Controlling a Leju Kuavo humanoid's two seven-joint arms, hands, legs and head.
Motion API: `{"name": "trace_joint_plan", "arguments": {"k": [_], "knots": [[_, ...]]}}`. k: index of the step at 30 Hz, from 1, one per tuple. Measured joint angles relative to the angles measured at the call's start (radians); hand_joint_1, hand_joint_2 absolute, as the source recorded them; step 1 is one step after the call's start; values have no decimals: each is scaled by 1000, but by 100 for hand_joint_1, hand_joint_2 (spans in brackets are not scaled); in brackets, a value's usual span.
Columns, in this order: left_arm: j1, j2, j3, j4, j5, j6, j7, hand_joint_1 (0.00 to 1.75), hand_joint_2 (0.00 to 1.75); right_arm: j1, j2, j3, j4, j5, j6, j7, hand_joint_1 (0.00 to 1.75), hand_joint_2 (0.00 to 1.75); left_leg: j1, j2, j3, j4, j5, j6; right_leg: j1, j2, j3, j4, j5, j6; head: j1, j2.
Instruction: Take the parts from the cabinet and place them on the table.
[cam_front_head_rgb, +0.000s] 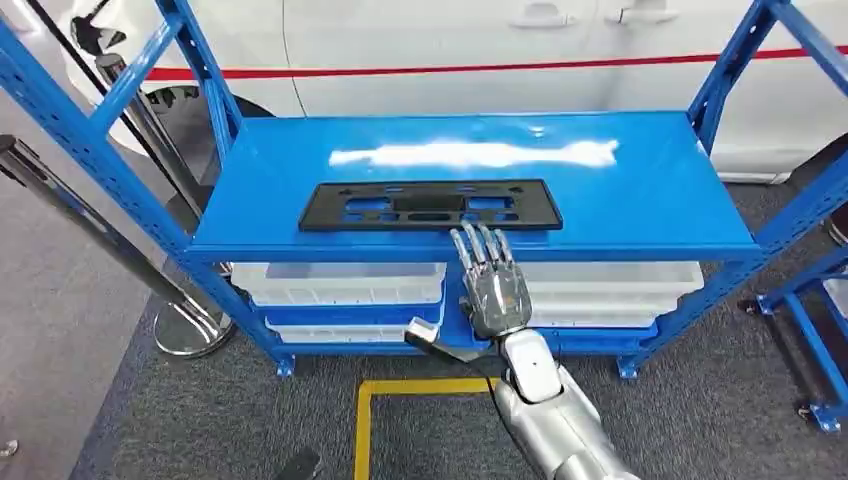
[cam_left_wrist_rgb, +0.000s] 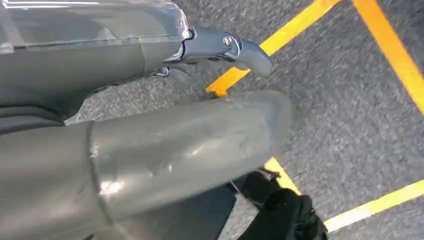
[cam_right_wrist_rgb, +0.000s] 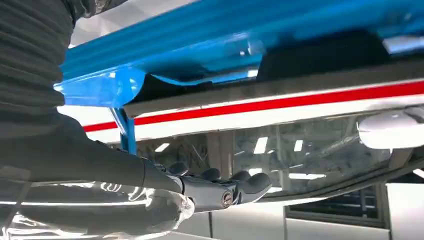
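Bright overhead light glares white on the blue shelf (cam_front_head_rgb: 640, 190); the left wrist view is reasonably sharp.

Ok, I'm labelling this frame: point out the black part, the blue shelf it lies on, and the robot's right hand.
black part (cam_front_head_rgb: 430, 205), head view, its middle section.
blue shelf (cam_front_head_rgb: 640, 190), head view, bare top surface.
right hand (cam_front_head_rgb: 490, 275), head view, back of the hand.

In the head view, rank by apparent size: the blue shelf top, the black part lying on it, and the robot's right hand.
1. Blue shelf top, largest.
2. Black part.
3. Right hand, smallest, though it is nearer the camera.
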Motion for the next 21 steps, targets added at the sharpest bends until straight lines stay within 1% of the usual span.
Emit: {"name": "trace_joint_plan", "arguments": {"k": [1,2,3,4,5,6,7,8,9,10,11,12,13,14,15,16,17,18,19,20,21], "knots": [[1,0,-2,0,4,0,0,0,0,1,0,-7,0,-6,0,-6,0,175,0,0,-46,81,-29,-2,2,-1,2,0,-4,-4,0,0],[3,0,-3,0,6,1,0,0,0,3,0,-14,0,-8,0,-8,0,175,0,0,-84,140,-43,-2,4,-1,5,0,-7,-5,0,0],[5,0,-3,0,8,1,0,0,0,4,0,-20,0,-10,0,-10,0,175,0,0,-106,161,-33,-2,6,0,8,0,-10,-6,0,0],[6,0,-4,0,8,1,0,0,0,5,0,-23,0,-10,0,-11,0,175,0,0,-103,137,-2,1,7,2,13,0,-13,-5,0,0],[6,0,-5,0,8,1,1,0,0,4,0,-27,0,-10,0,-13,0,175,-1,0,-80,72,49,7,9,4,20,0,-17,-5,0,0],[5,0,-5,0,8,1,1,0,0,4,0,-31,-2,-10,0,-13,0,175,-2,0,-44,-17,104,16,11,5,29,0,-22,-4,0,0],[5,1,-5,0,8,1,1,0,0,4,0,-32,-2,-9,0,-13,0,175,-8,0,-10,-103,148,29,11,5,34,-2,-27,-3,0,0],[2,3,-5,0,9,1,1,0,0,3,0,-36,-2,-8,0,-13,0,175,-13,1,-1,-118,130,35,16,4,33,-1,-29,2,1,0],[1,3,-6,0,9,1,1,0,0,4,0,-41,-2,-8,0,-13,0,175,-15,1,8,-143,125,38,13,6,28,1,-29,8,0,0],[1,3,-6,0,9,1,2,0,0,6,0,-43,-2,-7,0,-13,0,175,-17,1,6,-140,123,37,12,5,27,-3,-28,13,0,0],[3,3,-6,0,9,1,2,0,0,8,0,-45,-2,-5,0,-13,0,175,-18,0,7,-143,122,39,11,3,31,-9,-29,18,0,0],[3,3,-6,0,9,1,2,0,0,7,0,-45,-6,-5,0,-13,0,175,-14,0,16,-156,125,44,14,3,37,-13,-31,25,-1,0],[5,3,-6,0,9,1,2,0,0,8,0,-47,-10,-5,-1,-13,0,175,-4,2,32,-172,131,45,12,0,39,-4,-37,30,0,0],[4,3,-7,0,9,1,2,0,0,4,0,-48,-10,-5,-1,-13,0,175,-4,0,40,-180,130,47,13,0,29,20,-47,35,1,0],[1,2,-8,0,9,1,2,0,0,2,0,-50,-10,-5,-1,-13,0,175,-4,1,45,-180,126,56,12,1,-14,98,-83,38,0,0],[0,2,-8,0,9,1,2,0,0,5,0,-51,-10,-5,-1,-13,0,175,-4,2,49,-179,121,58,11,1,-58,174,-114,42,1,0],[1,2,-8,0,9,1,2,0,0,11,-1,-55,-10,-5,-1,-13,0,175,-4,2,53,-179,117,60,9,1,-101,243,-134,45,0,0],[3,2,-9,0,9,1,2,0,0,17,-2,-57,-10,-5,-1,-13,0,175,-4,1,57,-178,112,59,6,1,-134,285,-136,47,1,0],[5,2,-9,0,9,1,2,0,0,20,-2,-61,-10,-5,-1,-13,0,175,-3,0,63,-176,106,57,2,0,-145,280,-109,50,0,0],[5,2,-9,0,9,1,2,0,0,20,-2,-62,-10,-5,-1,-13,0,175,-3,0,68,-174,101,55,0,-1,-137,248,-76,52,0,0],[5,2,-10,0,9,1,2,0,0,18,-2,-63,-10,-5,-1,-13,0,175,-1,-1,78,-167,89,51,-4,-2,-95,146,-1,55,0,0]]}}
